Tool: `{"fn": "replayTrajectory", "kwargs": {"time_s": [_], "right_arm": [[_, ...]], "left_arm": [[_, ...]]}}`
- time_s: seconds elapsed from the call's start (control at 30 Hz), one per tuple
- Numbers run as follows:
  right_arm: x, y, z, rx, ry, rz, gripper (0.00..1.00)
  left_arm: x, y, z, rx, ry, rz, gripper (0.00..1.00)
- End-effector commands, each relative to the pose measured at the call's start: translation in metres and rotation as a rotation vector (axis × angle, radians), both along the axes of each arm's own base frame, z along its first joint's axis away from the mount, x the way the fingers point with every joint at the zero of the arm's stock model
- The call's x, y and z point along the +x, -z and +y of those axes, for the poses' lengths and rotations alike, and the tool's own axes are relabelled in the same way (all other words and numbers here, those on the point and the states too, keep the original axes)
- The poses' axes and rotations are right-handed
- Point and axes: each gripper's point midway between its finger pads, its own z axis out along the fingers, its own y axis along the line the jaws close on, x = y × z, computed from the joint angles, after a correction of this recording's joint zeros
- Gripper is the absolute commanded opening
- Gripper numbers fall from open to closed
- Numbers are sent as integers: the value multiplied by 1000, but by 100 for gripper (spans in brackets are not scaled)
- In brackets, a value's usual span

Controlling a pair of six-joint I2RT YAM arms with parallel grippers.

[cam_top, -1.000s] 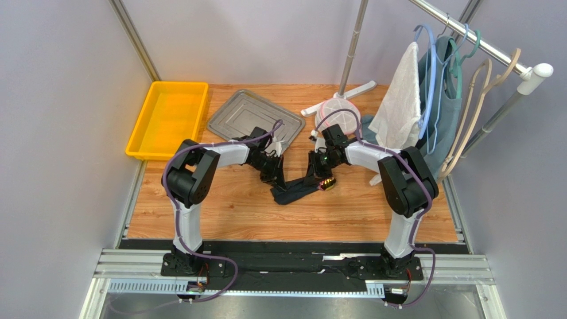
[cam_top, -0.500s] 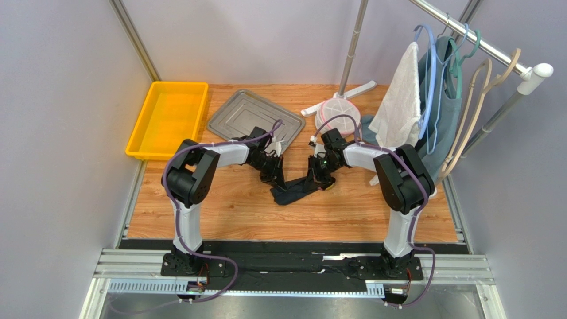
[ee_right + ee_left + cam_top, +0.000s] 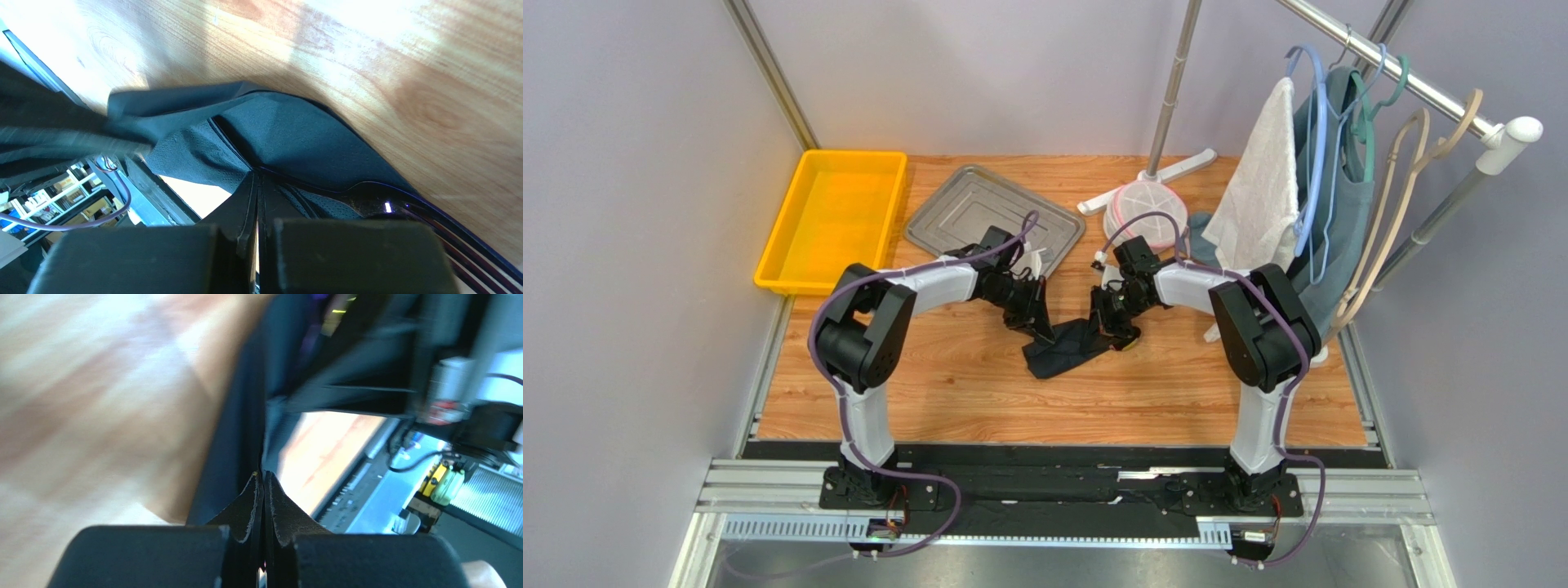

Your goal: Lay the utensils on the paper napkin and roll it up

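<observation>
Wooden tabletop [image 3: 928, 392], black napkin [image 3: 1063, 349], grey walls [image 3: 634, 184], yellow bin [image 3: 836, 214], metal tray [image 3: 983, 208]

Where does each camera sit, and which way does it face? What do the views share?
Top external: above and behind the bases, facing down on the table; left arm and right arm show whole.
Left wrist: on the left arm, facing along the shut left gripper to the napkin; its fingers show.
Right wrist: on the right arm, facing along the shut right gripper to the napkin and purple fork; its fingers show.
Shared: all three see the napkin.
</observation>
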Motion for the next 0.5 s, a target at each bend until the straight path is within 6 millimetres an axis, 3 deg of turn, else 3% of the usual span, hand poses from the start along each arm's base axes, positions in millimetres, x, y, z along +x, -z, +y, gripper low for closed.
{"fn": "replayTrajectory", "kwargs": {"time_s": [0.0,0.27,0.47], "right_arm": [[0,34,-16,-147,19,0,0],[0,37,-18,-160,29,4,0],[-1,39,-19,-166,31,7,0]], "left_arm": [[-15,-34,-19,-102,28,-8,2],[-52,-26,-29,-186,71,97,1],[-59,-16,-36,-214,78,106,1]]}}
